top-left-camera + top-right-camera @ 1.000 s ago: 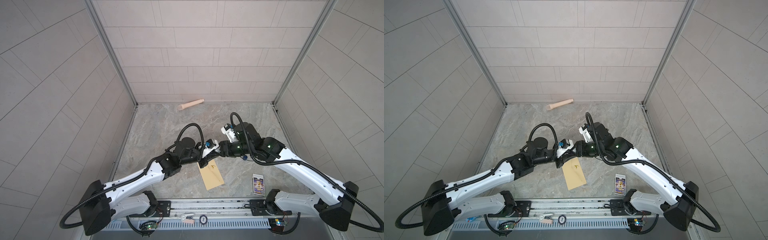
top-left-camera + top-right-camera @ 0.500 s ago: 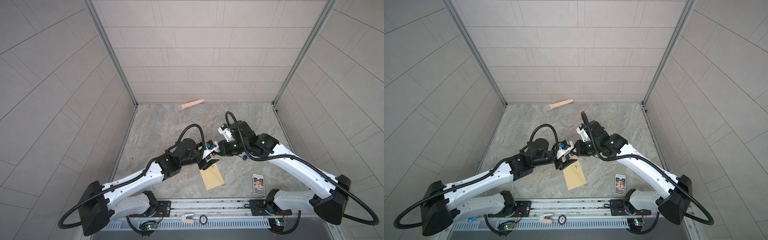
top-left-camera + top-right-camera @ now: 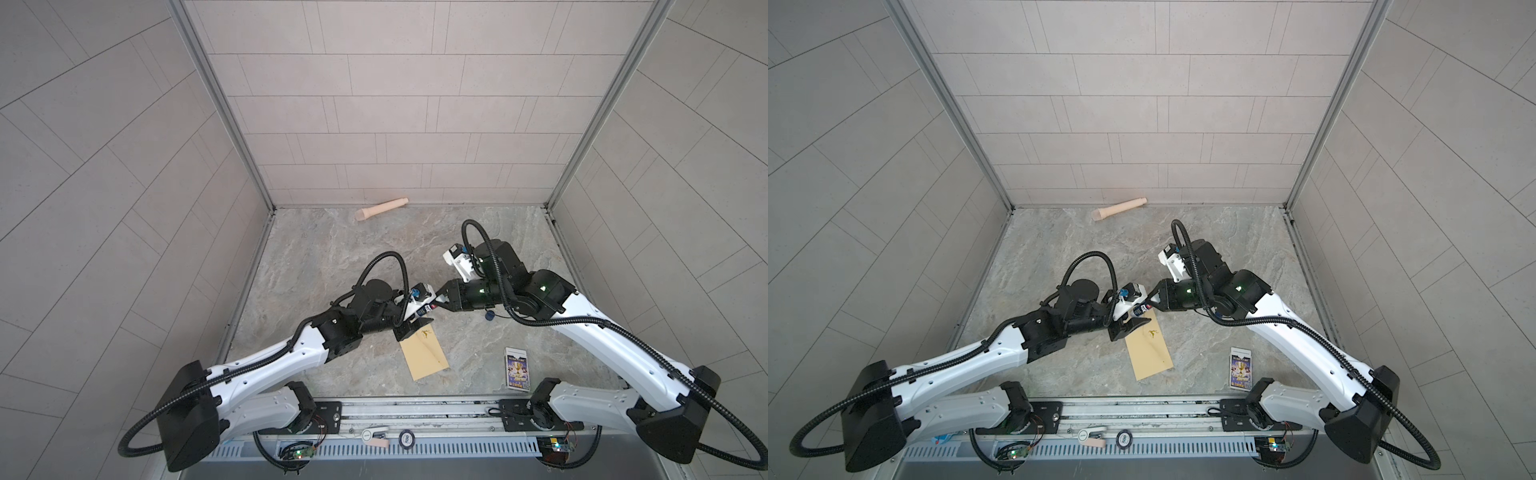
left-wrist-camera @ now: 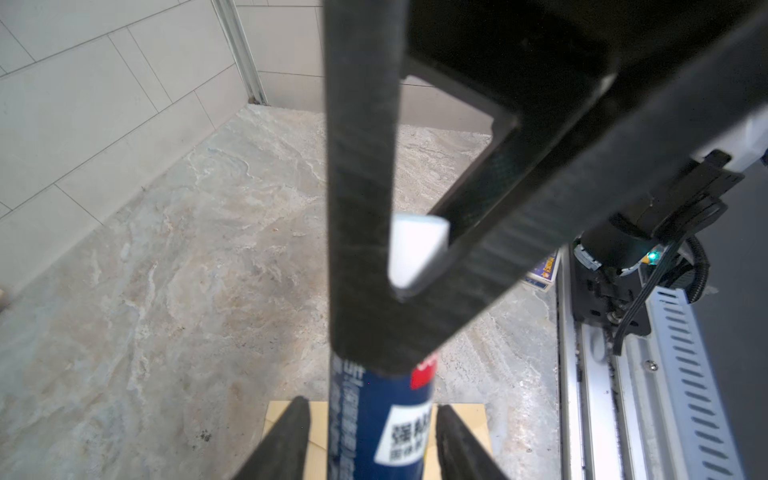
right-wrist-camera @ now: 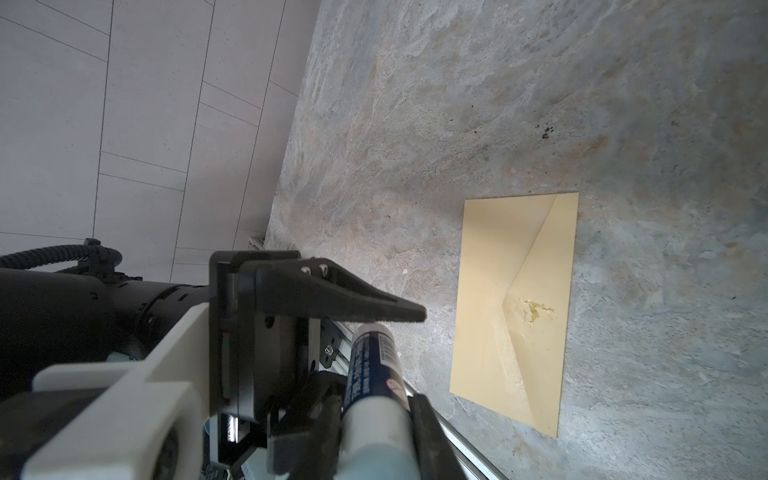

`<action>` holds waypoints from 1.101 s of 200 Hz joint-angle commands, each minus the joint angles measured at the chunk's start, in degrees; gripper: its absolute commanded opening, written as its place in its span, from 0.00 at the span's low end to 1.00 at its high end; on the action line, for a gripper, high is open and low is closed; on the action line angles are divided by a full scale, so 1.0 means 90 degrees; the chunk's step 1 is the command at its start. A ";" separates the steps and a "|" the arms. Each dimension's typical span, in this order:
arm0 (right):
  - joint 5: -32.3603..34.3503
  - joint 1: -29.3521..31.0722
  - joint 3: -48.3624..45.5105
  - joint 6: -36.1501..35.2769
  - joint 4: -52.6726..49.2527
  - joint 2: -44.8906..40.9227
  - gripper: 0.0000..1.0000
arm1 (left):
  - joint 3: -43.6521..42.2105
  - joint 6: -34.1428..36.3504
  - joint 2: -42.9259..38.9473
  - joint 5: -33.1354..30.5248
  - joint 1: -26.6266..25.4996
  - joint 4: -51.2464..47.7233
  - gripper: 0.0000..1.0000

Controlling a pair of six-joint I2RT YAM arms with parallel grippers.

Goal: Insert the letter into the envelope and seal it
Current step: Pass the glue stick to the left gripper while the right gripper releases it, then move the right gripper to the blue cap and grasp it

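Two grippers meet on one glue stick (image 4: pixel 382 424). The right gripper (image 5: pixel 374 399) is clamped on its white end, and the left gripper (image 4: pixel 374 405) brackets the glossy blue barrel, though I cannot tell if it grips. The matte tan envelope (image 5: pixel 515 307) lies flat on the stone-patterned table (image 5: pixel 415 124), its pointed flap folded down with a shiny smear at the tip. The letter is unseen, probably inside. Sealing seems underway; next comes a straight pull along the stick, then pressing the flap.
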 commanded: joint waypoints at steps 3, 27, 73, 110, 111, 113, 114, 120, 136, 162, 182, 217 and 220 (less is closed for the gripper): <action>-0.0047 0.0000 -0.0067 -0.0081 -0.0018 -0.0152 0.00 | 0.0284 0.0055 -0.0008 0.0019 -0.0029 0.0064 0.34; 0.0015 0.0009 -0.0103 -0.0132 -0.0037 -0.0143 0.00 | 0.0372 -0.0012 0.0015 0.0068 -0.0029 0.0088 0.22; 0.1512 -0.0098 0.0049 -0.0466 -0.1265 -0.0271 0.58 | 0.0264 -0.0116 0.0058 -0.0202 -0.0039 -0.0101 0.00; 0.4518 -0.0700 -0.1657 -0.0589 -0.1132 -0.0954 0.64 | -0.0158 -0.0336 0.0182 -0.0446 -0.0039 0.0096 0.00; 0.4555 -0.0741 -0.1694 -0.0587 -0.1131 -0.0954 0.63 | -0.0160 -0.0345 0.0187 -0.0438 -0.0039 0.0094 0.00; 0.4602 -0.0837 -0.1766 -0.0578 -0.1106 -0.0934 0.64 | -0.0162 -0.0365 0.0191 -0.0419 -0.0039 0.0100 0.00; 0.4602 -0.0893 -0.1802 -0.0586 -0.1089 -0.0929 0.64 | -0.0162 -0.0370 0.0202 -0.0410 -0.0039 0.0097 0.00; 0.4505 -0.1205 -0.2042 -0.0740 -0.0923 -0.0855 0.62 | -0.0180 -0.0427 0.0263 -0.0364 -0.0039 0.0126 0.00; 0.4127 -0.1978 -0.2365 -0.0834 -0.0622 -0.0486 0.60 | -0.0271 -0.0587 0.0353 -0.0246 -0.0038 0.0292 0.00; 0.3766 -0.2369 -0.2301 -0.1072 -0.0281 0.0112 0.60 | -0.0567 -0.0853 0.0413 -0.0185 -0.0039 0.0838 0.00; 0.3846 -0.2374 -0.2220 -0.1199 -0.0132 0.0791 0.60 | -0.0616 -0.0926 0.0420 -0.0139 -0.0039 0.0884 0.00; 0.3939 -0.2373 -0.1973 -0.1301 0.0118 0.1787 0.59 | -0.0728 -0.1019 0.0350 -0.0136 -0.0039 0.0983 0.00; 0.3927 -0.2380 -0.1950 -0.1299 0.0143 0.1836 0.58 | -0.0729 -0.1019 0.0343 -0.0140 -0.0039 0.0973 0.00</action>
